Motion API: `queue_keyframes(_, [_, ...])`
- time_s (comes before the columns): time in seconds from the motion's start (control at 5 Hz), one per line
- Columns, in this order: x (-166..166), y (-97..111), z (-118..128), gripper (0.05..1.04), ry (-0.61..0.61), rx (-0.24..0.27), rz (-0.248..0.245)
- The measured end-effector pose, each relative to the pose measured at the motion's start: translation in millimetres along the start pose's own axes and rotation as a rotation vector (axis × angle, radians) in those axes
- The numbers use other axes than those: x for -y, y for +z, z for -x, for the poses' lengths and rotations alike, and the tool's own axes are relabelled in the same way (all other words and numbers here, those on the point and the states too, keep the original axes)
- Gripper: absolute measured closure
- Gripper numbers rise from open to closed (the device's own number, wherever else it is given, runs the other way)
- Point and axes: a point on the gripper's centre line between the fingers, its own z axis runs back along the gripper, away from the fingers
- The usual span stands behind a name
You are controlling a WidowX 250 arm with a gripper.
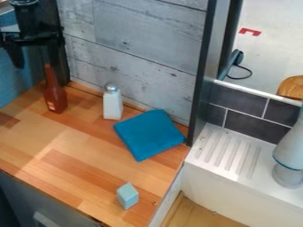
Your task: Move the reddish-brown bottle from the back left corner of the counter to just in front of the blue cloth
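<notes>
When looking from the left, see the black end effector [31, 41] at the upper left, apart from the glossy reddish-brown, long-necked bottle [56, 96]. Cannot tell whether open or closed. Find the bottle upright on the wooden surface [74, 150], near the weathered grey plank wall [145, 42]. Next, see a white shaker with a metal cap [112, 104], upright close to the wall. Nearer the front edge, note a small pale-blue block [128, 196]. Beyond the block, see a folded blue cloth [149, 134] lying flat, just beside the shaker. Past the tall black frame [206, 73], find dark grey tiles [251, 123] above a white sink with a grooved ledge [239, 153]. At the far right, see a pale grey rounded fixture [290, 153] over the ledge.
</notes>
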Motion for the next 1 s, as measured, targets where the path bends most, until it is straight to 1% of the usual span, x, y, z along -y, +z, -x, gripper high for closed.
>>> queue_keyframes(0.2, [0.9, -13.9, 3.4, 0.083, -0.003, -0.039, -0.006])
queue_keyframes(0.4, [6.8, -14.2, -10.3, 0.083, -0.010, -0.016, 0.022])
queue_keyframes(0.6, [7.2, -11.2, -19.8, 0.083, -0.012, 0.021, 0.020])
queue_keyframes(0.8, [3.1, -12.5, -25.5, 0.083, -0.015, 0.058, -0.018])
queue_keyframes(1.0, [-5.0, -13.5, -28.9, 0.083, 0.003, 0.074, -0.065])
